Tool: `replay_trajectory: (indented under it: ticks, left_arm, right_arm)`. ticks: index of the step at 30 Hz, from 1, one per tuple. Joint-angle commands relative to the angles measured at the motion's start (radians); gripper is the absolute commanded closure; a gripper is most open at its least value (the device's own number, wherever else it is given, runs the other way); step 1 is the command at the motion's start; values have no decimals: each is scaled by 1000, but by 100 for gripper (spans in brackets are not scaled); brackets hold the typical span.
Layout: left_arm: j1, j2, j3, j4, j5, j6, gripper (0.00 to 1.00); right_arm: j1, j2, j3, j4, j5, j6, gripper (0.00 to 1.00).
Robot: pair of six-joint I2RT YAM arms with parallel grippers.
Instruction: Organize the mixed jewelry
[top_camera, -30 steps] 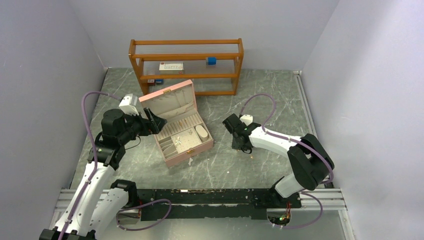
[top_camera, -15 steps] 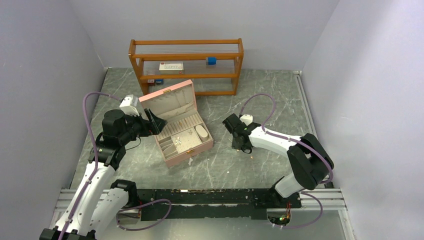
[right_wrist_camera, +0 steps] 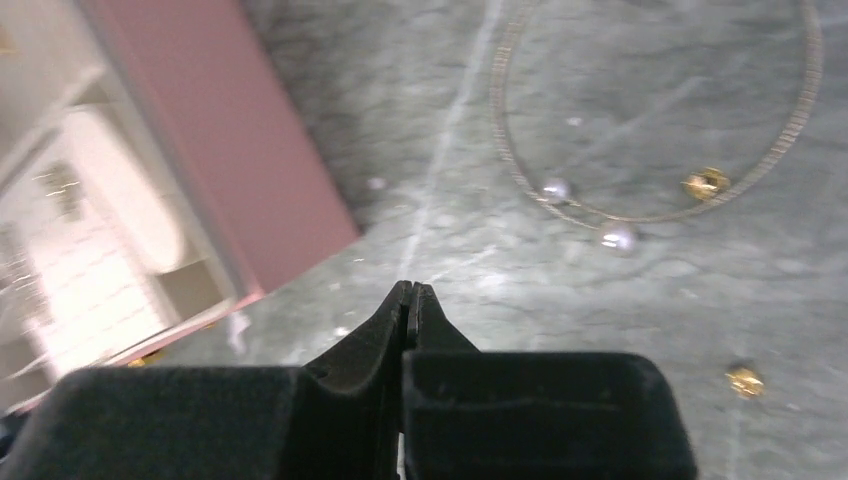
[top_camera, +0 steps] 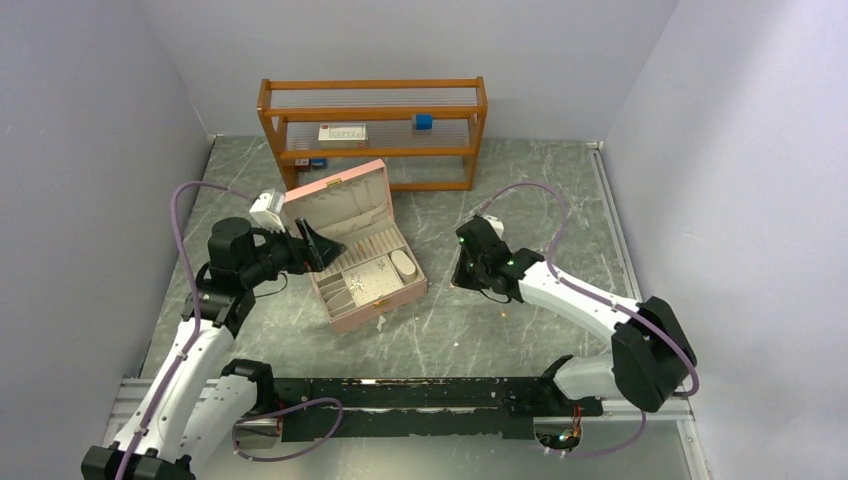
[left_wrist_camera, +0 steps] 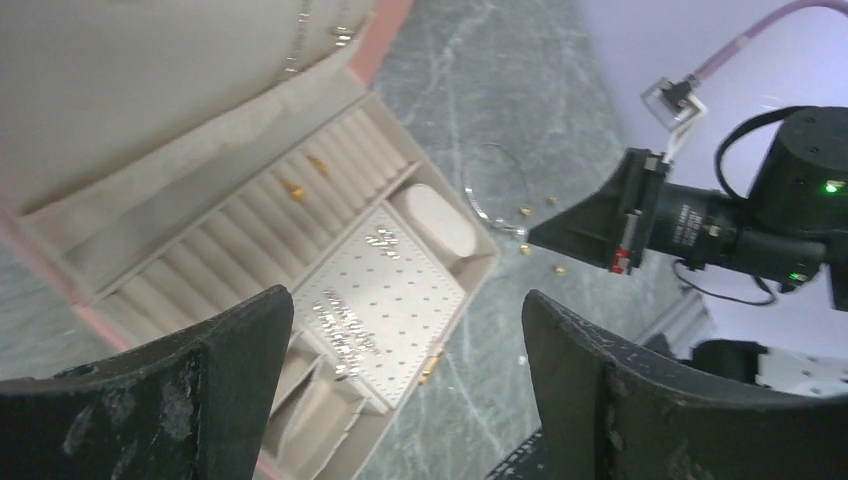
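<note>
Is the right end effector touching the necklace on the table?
Apart. Right wrist view shows bare table between the shut right end effector and the necklace.

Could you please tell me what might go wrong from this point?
The right gripper is shut with nothing visible between its fingers, so it may be carrying nothing. The gold studs and thin hoop lie loose on the table nearby; a low sweep could scatter them.

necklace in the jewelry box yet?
No, the necklace lies on the table outside the pink box.
</note>
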Motion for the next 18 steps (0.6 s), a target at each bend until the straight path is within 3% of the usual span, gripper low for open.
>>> replay_trajectory:
  ticks: [1,4,11,18]
  left_arm:
    - [-13,41,-49,183,209,-121,10]
    - [-79,115,-46,248,261,-166,8]
    - [-309,236,58,227,151,-194,5]
    - [-324,231,-54,627,215,-564,3]
  right_arm:
    - [-4,-72,-45,198,-192,22,100]
    - [-5,-99,-65,327,-281,56,100]
    - [-7,-182,-117,549,-445,174,100]
    - [-11,-246,-156,716,-492,290,100]
